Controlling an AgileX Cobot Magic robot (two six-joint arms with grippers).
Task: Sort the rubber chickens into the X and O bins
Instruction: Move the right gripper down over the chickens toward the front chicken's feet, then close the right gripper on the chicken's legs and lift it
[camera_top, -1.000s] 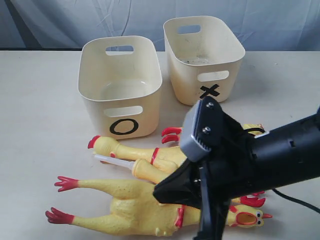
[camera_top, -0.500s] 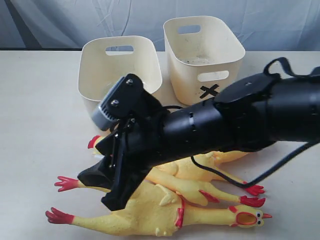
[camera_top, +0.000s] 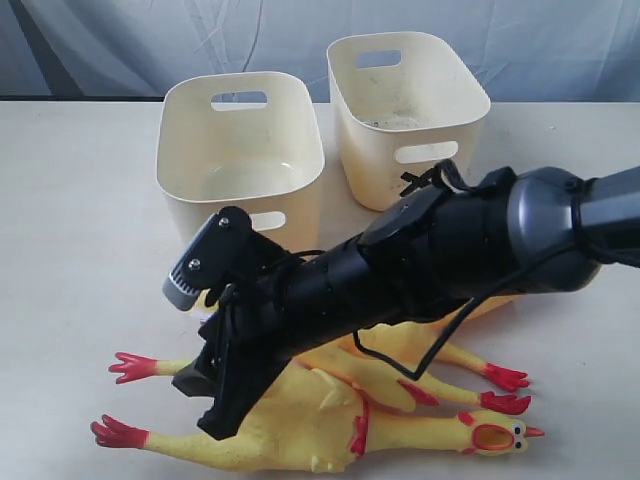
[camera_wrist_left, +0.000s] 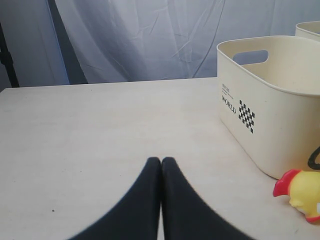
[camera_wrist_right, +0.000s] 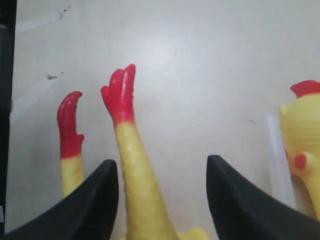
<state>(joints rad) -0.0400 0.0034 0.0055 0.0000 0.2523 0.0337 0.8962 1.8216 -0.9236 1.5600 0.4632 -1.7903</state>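
Lowered leftward, right end effector (camera_wrist_right: 160, 172) straddles one rubber chicken (camera_wrist_right: 134, 155) leg.

A pale cream tabletop (camera_top: 70, 210) fills the scene, matte and lightly scuffed. Behind its far edge hangs a wrinkled grey-blue fabric backdrop (camera_top: 130, 40), crossed on the left by a dark slanting stripe (camera_top: 42, 55). In the right wrist view a small dark speck (camera_wrist_right: 51, 76) marks the table surface, beside faint pale streaks.
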